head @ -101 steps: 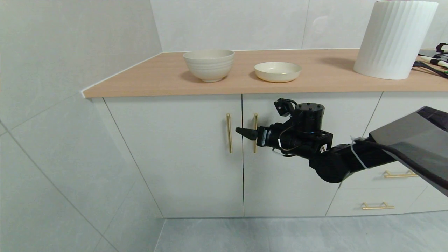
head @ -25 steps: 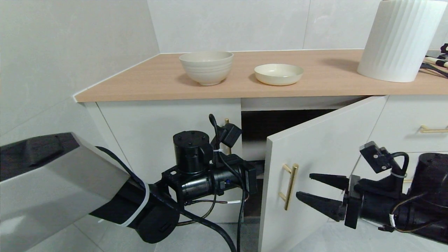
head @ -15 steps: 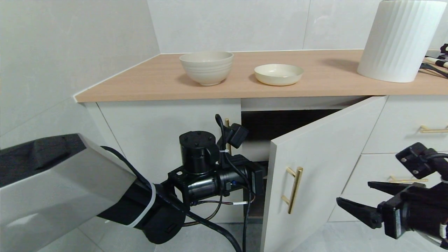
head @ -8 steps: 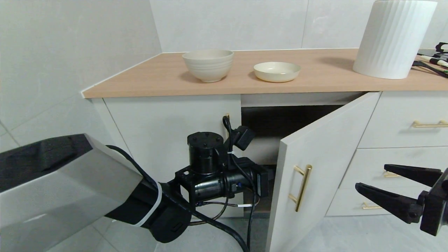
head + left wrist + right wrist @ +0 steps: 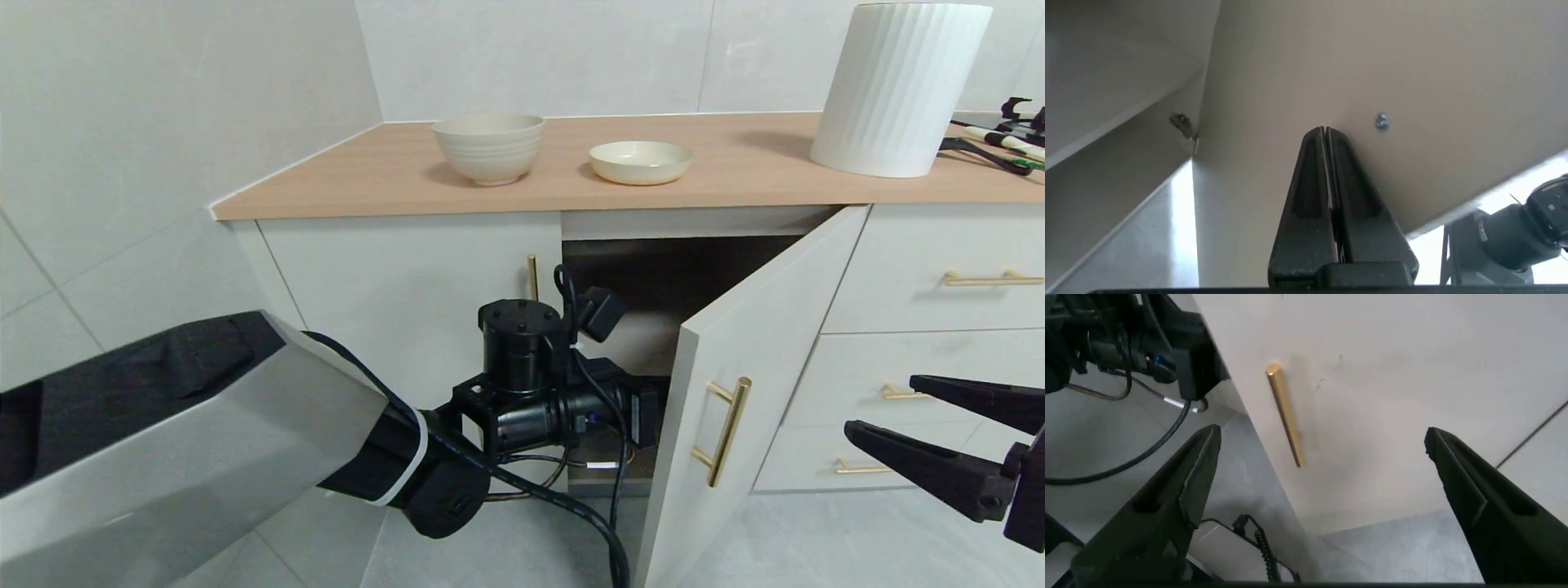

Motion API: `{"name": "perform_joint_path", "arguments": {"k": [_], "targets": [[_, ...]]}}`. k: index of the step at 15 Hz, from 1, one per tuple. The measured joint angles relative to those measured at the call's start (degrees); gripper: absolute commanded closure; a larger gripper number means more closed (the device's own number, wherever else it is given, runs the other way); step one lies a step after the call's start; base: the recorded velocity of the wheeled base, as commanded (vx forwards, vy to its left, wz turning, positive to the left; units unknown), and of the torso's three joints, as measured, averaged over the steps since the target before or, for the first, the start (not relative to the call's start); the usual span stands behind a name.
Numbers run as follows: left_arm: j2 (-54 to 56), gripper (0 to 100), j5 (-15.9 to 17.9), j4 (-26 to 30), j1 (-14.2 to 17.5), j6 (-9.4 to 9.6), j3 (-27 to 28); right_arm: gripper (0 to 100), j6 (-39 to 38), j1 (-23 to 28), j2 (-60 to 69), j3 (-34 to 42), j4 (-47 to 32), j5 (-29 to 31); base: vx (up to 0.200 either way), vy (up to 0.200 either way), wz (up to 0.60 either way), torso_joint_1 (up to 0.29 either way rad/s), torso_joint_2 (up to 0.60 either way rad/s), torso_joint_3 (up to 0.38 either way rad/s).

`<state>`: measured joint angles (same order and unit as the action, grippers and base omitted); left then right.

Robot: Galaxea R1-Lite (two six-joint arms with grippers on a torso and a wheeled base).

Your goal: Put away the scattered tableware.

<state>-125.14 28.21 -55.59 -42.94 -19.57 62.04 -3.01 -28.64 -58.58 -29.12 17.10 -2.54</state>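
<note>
Bench [image 5: 367,175]: wood top, running along the tiled wall.

- Bowl [image 5: 488,147]: deep, cream, ribbed outside, upright, toward the left end of the bench.
- Shallow dish [image 5: 641,161]: cream, low rim, upright, to the right of the bowl and apart from it. Both are untouched.
- White ribbed container [image 5: 898,86]: tall, farther right. Dark utensils [image 5: 992,143] lie beyond it at the bench end.

Cabinet [image 5: 678,269] below: the right cabinet door [image 5: 759,343] is swung out and the interior is dark. Its brass handle [image 5: 722,430] faces outward. The left-hand door is shut.

Left end effector [image 5: 1325,204]: fingers pressed together, holding nothing. It sits close against the inner face of the open door. Whether it touches cannot be told.

Right end effector [image 5: 882,404]: fingers spread wide and empty. It is low, in front of the drawers [image 5: 922,278], outside the door and apart from the handle.

Handling, as a judgement:
- Both pieces look like glazed ceramic: rigid, breakable, slick.
- The bowl is probably moderately heavy. Pinch its wall at the rim, one finger inside and one outside, and keep it level.
- The dish is lighter but offers little height. Take it at the rim edge with a firm, shallow pinch, as it may slide on the bench.
- Set both down softly inside and avoid knocking the door edge.
</note>
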Motion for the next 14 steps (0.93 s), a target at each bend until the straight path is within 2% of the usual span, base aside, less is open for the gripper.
{"name": "perform_joint_path", "arguments": {"k": [3, 10, 14], "targets": [[-0.3, 100, -0.4, 2.5, -0.6, -0.16, 1.3, 0, 0.0, 0.0, 0.3, 0.0, 0.0, 0.0, -0.200, 0.000, 0.00, 0.009, 0.00, 0.004], [-2.1, 100, -0.3, 8.0, -1.5, -0.28, 7.8, 0, 0.0, 0.0, 1.6, -1.0, 0.2, -1.4, 0.000, 0.000, 0.00, 0.000, 0.00, 0.000], [-3.3, 100, -1.6, 10.4, -2.7, -0.35, 10.8, 0, -0.2, 0.0, 3.2, -1.4, 0.1, -6.5, 0.000, 0.000, 0.00, 0.000, 0.00, 0.000]]}}
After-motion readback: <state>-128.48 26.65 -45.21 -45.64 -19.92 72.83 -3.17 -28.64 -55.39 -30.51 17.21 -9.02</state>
